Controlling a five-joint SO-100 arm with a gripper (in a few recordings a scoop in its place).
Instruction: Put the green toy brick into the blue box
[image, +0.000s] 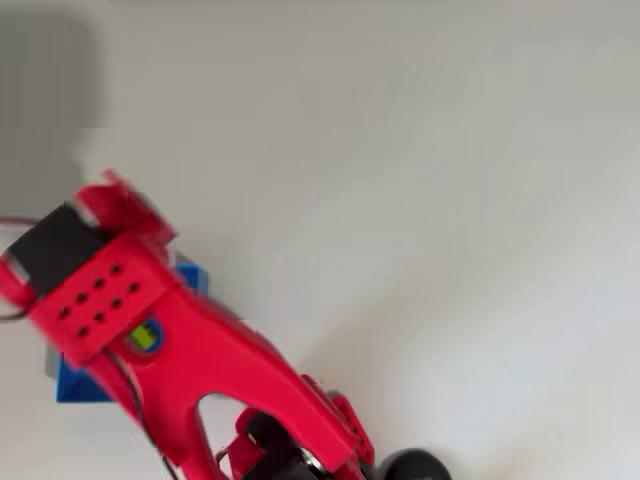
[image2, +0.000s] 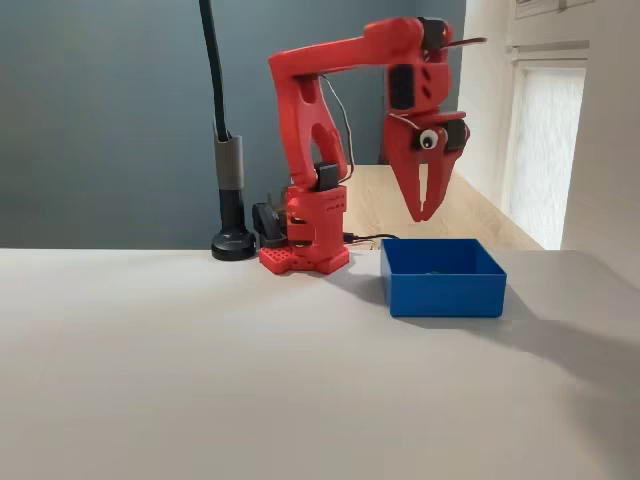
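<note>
In the fixed view a black stand (image2: 232, 200) rises at centre-left of the pale table (image2: 200, 380). Beside it is the red arm's base (image2: 305, 250). The arm arches rightward so that the gripper (image2: 425, 208) hangs pointing straight down above the blue box (image2: 445, 290), right of centre, a pose suited to dropping something in. Its jaws look drawn together with nothing between the tips.

In the overhead view the arm (image: 200, 350) covers most of the box (image: 75, 385) at lower left. A small green patch, likely the green toy brick (image: 145, 335), peeps through a gap in the arm. It probably lies inside the box, so the task looks about done.
</note>
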